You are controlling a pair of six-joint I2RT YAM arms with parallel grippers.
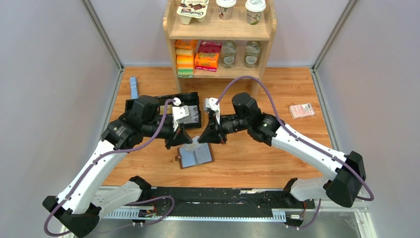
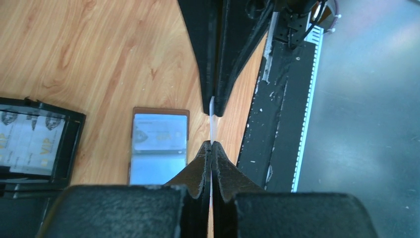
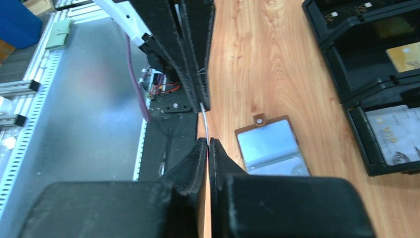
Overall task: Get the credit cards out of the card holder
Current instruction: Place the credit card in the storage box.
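The card holder lies open on the wooden table, brown edging, grey-blue inside. It also shows in the left wrist view, with a pale card in one pocket, and in the right wrist view. A thin pale credit card is held edge-on high above it, between both grippers. My left gripper is shut on one end of this card. My right gripper is shut on the other end. In the top view the left gripper and right gripper face each other.
A long black compartmented tray with several cards sits behind the left gripper. A wooden shelf of goods stands at the back. A blue strip lies far left, a pink-red packet at the right. A metal rail runs along the near edge.
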